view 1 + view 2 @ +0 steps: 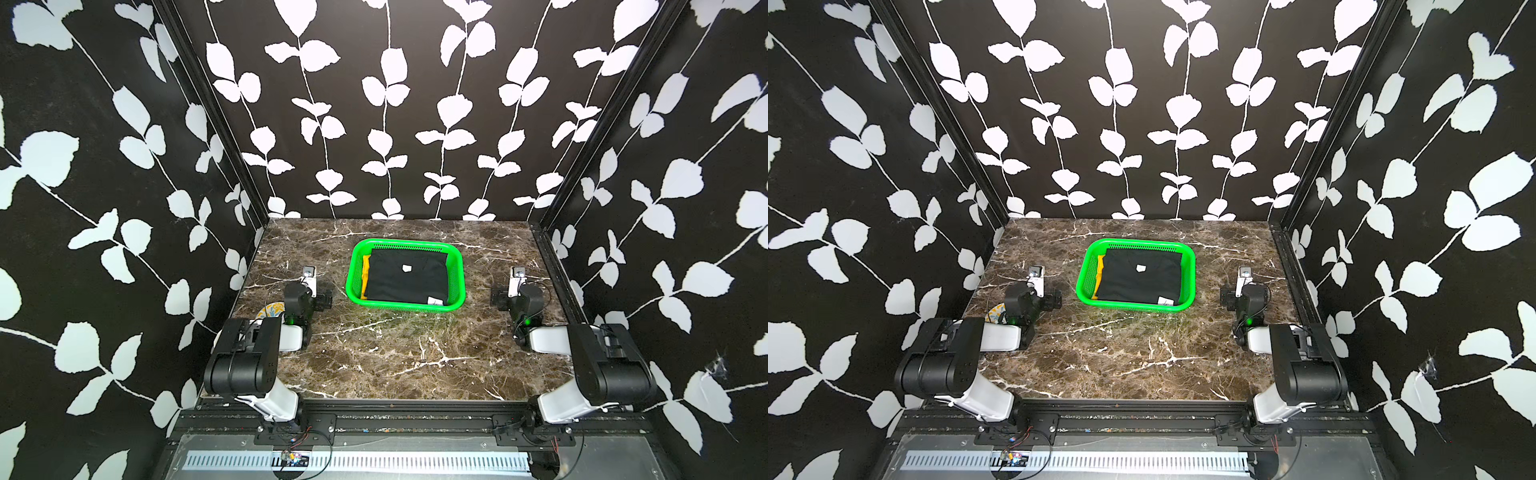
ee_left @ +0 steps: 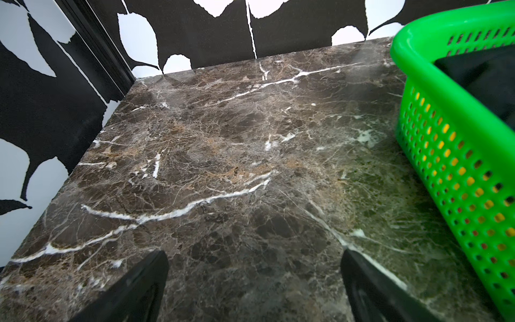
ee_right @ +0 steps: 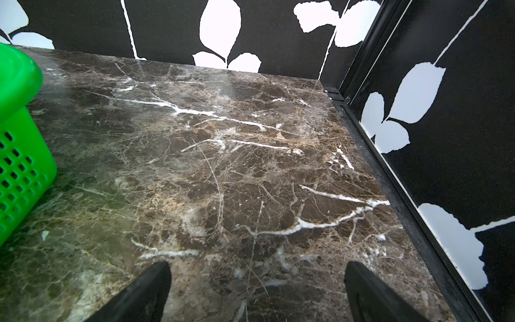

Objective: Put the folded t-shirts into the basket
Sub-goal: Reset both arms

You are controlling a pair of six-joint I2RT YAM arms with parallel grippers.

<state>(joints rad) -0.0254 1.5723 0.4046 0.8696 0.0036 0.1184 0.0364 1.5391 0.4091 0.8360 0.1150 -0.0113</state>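
Note:
In both top views the green basket (image 1: 399, 305) (image 1: 1133, 305) stands at the middle of the marble table, towards the back. A black folded t-shirt (image 1: 390, 282) (image 1: 1133, 284) with a small white label lies on top inside it. A yellow t-shirt (image 1: 365, 274) (image 1: 1100, 274) shows as a strip at its left edge. My left gripper (image 1: 309, 286) (image 2: 255, 253) rests left of the basket, open and empty. Open and empty too, my right gripper (image 1: 517, 286) (image 3: 259, 264) rests to the right. The basket wall (image 2: 446, 156) (image 3: 19, 156) shows in both wrist views.
A patterned yellow-blue bowl (image 1: 270, 309) (image 1: 994, 311) sits mostly hidden behind my left arm at the table's left edge. Leaf-patterned black walls close in the table on three sides. Bare marble (image 1: 395, 357) lies in front of the basket.

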